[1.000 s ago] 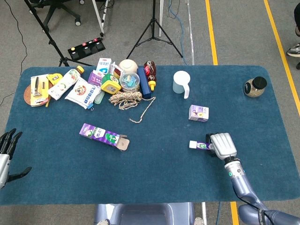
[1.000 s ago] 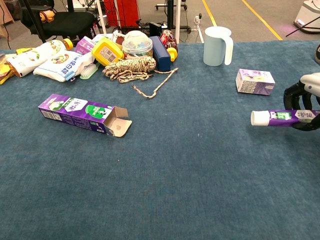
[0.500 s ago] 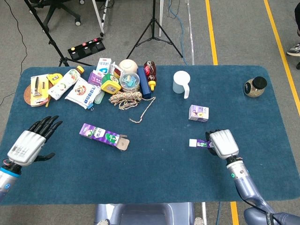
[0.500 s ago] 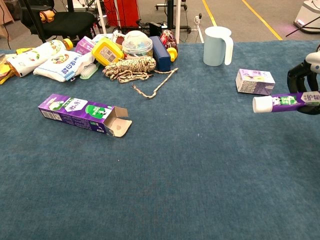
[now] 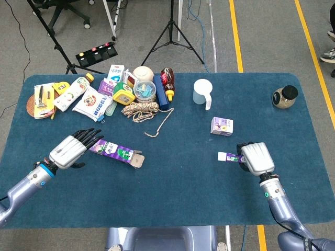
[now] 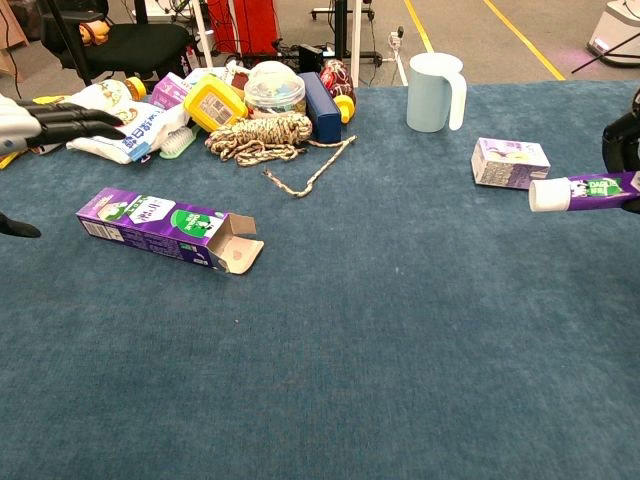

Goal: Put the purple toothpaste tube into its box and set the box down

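**Tube up in the right hand, box flat beside the left**

Right hand (image 5: 255, 158) gripping the purple toothpaste tube (image 5: 229, 156), fingers wrapped round its tail end, white cap poking out to that hand's left. In the chest view, tube (image 6: 585, 189) clearly lifted off the blue table mat (image 6: 400, 340), lying nearly level, cap end a touch lower. Small purple carton (image 5: 222, 126) just beyond the cap, on the far side of the right hand, not touching it.

Over on the other side, left hand (image 5: 72, 149) spread wide and holding nothing, dark fingers (image 5: 90, 137) fanned out toward the toothpaste box (image 5: 116, 151). Fingertips right at the closed end of the box; contact or a sliver of a gap, cannot tell from the head view. In the chest view, fingertips reaching in from the left edge above the box (image 6: 168, 227), thumb lower down and well apart from them.

Box lying flat on the mat, end flap hanging open on the side away from the left hand, facing toward the right hand. Wide stretch of mat between open flap and tube cap.

Beyond the left hand: coil of rope (image 5: 142, 110), snack packets (image 5: 93, 103), bottles and tubs in a cluster. White mug (image 5: 202, 92) farther back, between the two hands
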`<state>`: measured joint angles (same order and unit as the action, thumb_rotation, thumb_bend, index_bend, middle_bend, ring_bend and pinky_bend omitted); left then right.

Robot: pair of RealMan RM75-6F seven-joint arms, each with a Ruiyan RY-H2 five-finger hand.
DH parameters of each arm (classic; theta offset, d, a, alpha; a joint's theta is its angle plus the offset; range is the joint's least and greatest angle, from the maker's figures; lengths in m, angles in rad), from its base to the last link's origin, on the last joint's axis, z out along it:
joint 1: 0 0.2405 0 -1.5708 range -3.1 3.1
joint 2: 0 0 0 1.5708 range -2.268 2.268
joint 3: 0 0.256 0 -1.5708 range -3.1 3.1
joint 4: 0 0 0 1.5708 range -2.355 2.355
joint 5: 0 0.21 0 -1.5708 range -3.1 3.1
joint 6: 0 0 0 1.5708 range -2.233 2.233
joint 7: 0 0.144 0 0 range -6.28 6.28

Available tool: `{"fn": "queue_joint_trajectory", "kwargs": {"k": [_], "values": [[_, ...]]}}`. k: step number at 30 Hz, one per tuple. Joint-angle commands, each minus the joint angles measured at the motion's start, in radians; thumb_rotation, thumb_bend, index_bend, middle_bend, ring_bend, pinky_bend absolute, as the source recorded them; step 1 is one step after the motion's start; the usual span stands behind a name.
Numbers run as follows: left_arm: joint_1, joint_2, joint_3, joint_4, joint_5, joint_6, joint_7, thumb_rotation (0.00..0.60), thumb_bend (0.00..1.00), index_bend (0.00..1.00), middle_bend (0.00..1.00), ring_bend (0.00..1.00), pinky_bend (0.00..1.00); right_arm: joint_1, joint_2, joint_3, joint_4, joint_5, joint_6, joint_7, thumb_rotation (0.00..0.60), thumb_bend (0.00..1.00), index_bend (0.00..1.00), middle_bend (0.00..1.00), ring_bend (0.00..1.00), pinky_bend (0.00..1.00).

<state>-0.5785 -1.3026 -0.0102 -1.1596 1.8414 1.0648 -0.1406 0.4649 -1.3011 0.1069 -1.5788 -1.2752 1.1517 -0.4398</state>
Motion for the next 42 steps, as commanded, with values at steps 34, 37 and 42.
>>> {"fn": "queue_joint_trajectory", "kwargs": {"k": [34,37,42], "values": [[-0.146,-0.165,-0.044,0.009,-0.298,-0.265,0.203,0.6,0.2,0.39,0.31,0.27,0.5,-0.035,0.031,-0.033,-0.03,-0.077,0.048,0.028,0.6,0.44,0.59,0.58,0.57,0.65],[-0.149,-0.125,-0.054,-0.045,-0.307,-0.246,0.195,0.6,0.2,0.41,0.33,0.27,0.5,-0.037,0.042,-0.036,-0.055,-0.089,0.051,0.031,0.6,0.44,0.59,0.58,0.57,0.65],[-0.155,-0.078,-0.066,-0.107,-0.321,-0.235,0.212,0.6,0.2,0.41,0.33,0.27,0.5,-0.035,0.053,-0.037,-0.085,-0.104,0.051,0.026,0.6,0.44,0.6,0.59,0.57,0.66]]}}
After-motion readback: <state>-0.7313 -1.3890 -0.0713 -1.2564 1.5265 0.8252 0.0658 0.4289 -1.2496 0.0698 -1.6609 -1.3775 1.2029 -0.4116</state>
